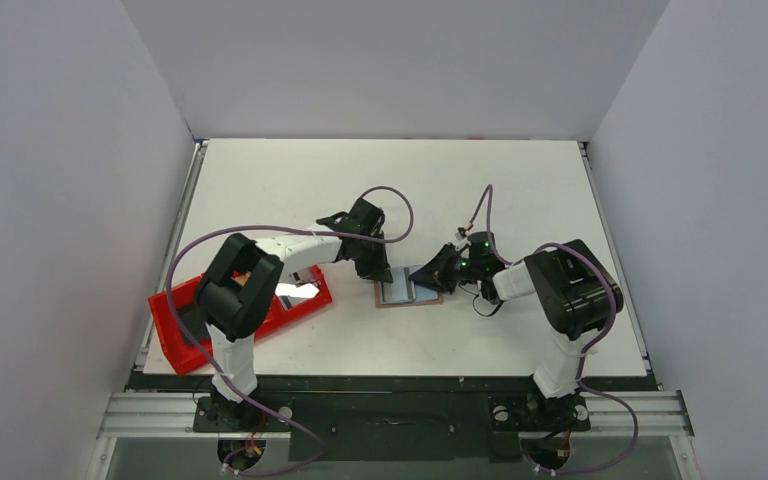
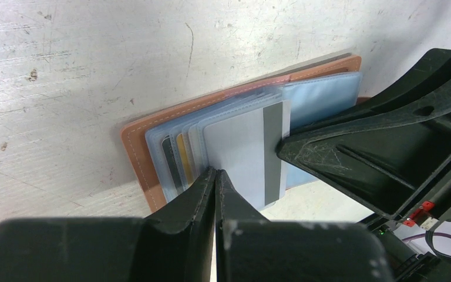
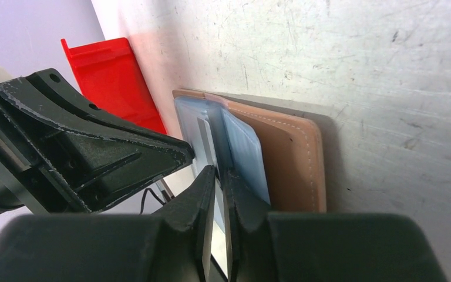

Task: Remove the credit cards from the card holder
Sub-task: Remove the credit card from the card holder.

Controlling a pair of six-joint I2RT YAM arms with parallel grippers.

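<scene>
The tan card holder (image 1: 408, 292) lies open on the table, its pale blue sleeves fanned out (image 2: 147, 153) (image 3: 293, 158). A pale credit card (image 2: 241, 153) with a grey stripe sticks partway out of a sleeve. My left gripper (image 1: 380, 272) (image 2: 216, 172) is shut with nothing between its jaws, its tips pressing on the holder's left half. From the right, my right gripper (image 1: 434, 275) (image 3: 219, 171) has its jaws drawn to a narrow slit around the card's striped edge (image 3: 205, 138). Other cards show only as edges in the sleeves.
A red tray (image 1: 185, 325) (image 3: 114, 76) sits at the table's left front edge under the left arm, with a shiny card (image 1: 298, 291) lying in it. Both grippers crowd the holder, fingertips only a few centimetres apart. White walls enclose the table.
</scene>
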